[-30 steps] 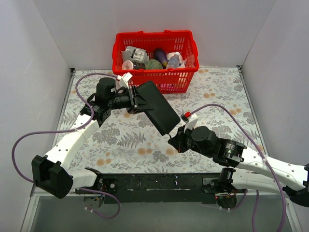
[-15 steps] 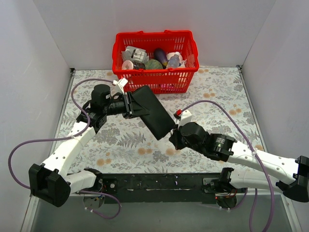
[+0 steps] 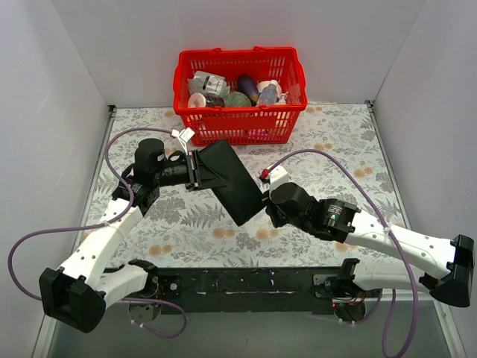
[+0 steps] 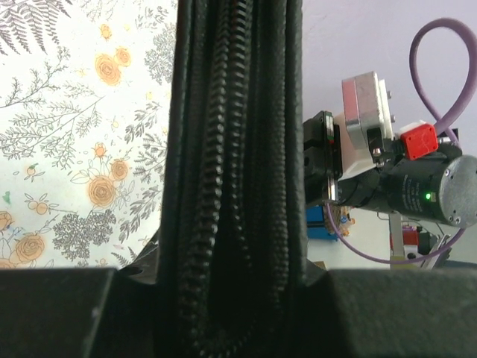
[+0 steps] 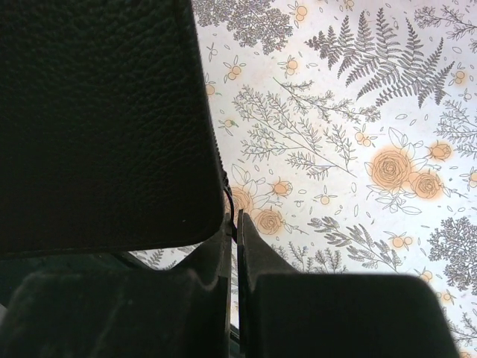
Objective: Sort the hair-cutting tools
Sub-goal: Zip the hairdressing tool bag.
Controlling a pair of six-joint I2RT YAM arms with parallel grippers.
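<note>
Clamping black zip case (image 3: 232,181), pebbled leather face, left gripper (image 3: 200,169)

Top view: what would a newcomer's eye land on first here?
First the black case, held tilted at mid-table by the left claw, with the right claw closed at its near corner. Next comes the red basket at the far edge, crowded with bottles and packets.
</note>
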